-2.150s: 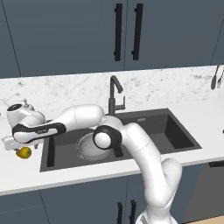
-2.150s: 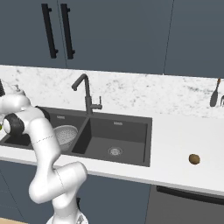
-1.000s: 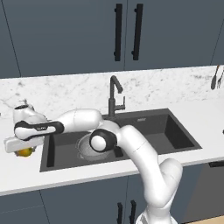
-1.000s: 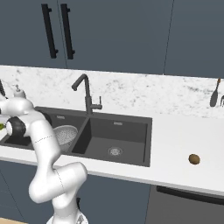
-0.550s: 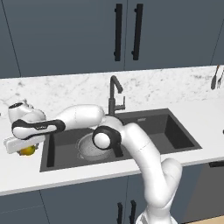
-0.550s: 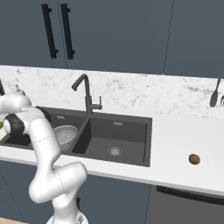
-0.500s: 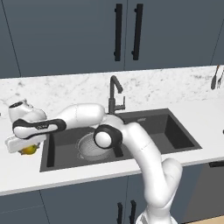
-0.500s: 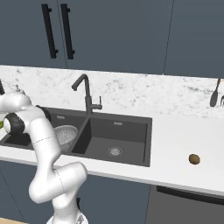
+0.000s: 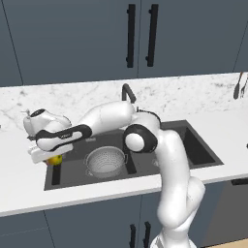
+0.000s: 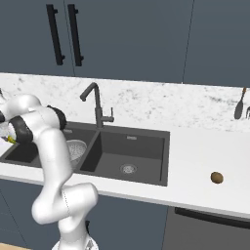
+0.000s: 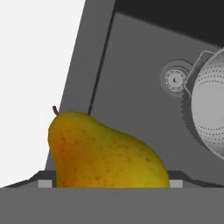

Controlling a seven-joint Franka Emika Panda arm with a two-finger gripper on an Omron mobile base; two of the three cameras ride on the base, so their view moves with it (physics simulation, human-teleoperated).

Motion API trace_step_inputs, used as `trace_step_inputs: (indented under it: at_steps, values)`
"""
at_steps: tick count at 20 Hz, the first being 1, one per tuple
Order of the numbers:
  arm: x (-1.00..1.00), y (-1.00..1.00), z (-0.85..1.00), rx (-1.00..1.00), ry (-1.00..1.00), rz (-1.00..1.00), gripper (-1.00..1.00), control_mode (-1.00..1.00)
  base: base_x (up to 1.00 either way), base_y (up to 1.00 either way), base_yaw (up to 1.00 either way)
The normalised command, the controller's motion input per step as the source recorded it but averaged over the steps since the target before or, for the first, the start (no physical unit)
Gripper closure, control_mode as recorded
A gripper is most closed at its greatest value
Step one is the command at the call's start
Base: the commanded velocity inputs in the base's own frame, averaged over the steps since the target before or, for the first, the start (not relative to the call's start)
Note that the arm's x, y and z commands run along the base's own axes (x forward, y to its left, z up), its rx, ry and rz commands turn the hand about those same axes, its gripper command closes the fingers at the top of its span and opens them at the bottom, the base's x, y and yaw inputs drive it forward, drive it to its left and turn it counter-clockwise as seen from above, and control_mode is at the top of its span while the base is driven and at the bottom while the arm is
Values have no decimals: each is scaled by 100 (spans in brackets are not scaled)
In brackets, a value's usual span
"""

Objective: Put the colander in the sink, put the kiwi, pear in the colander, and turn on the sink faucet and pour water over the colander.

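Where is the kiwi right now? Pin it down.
The kiwi lies on the white counter, far right in the right base view, right of the sink.

The colander (image 9: pixel 104 162) sits in the left basin of the sink (image 9: pixel 193 145), beside that basin's drain (image 11: pixel 175 78). The pear (image 9: pixel 54 160) hangs over the sink's left edge. The kiwi (image 10: pixel 217 177) lies on the worktop (image 10: pixel 205 146), well right of the sink. The sink faucet (image 10: pixel 95 105) stands behind the basins.
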Motion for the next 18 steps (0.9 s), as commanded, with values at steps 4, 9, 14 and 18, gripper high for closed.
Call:
trace_step_inputs:
  at_steps: [4, 9, 14, 18]
  values:
    - [0, -100, 0, 0, -4, -18, 100, -100, 0, 0, 0]
    - [3, -100, 0, 0, -2, -18, 100, -100, 0, 0, 0]
    - [30, -99, 0, 0, 0, -16, 100, -100, 0, 0, 0]
    - [40, -84, -6, 0, 0, -12, 100, -100, 0, 0, 0]
